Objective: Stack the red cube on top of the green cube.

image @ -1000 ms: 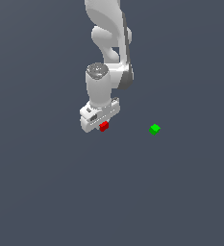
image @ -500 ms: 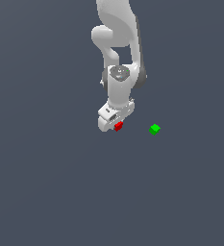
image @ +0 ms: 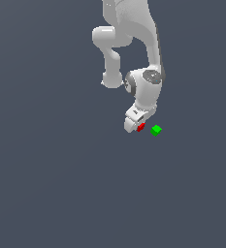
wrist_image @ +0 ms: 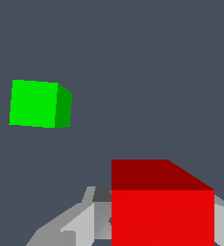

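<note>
The pincer (image: 138,127) is clenched on the red cube (image: 140,127), a plain, bright, sharp-edged block. The green cube (image: 156,130), same size, sits on the table (image: 61,184) just beside it, apart, toward the exterior view's right.

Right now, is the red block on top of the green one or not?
Not on top. The red cube sits between the jaws of the gripper, beside the green cube, with a gap between them; in the wrist view they are apart.
</note>
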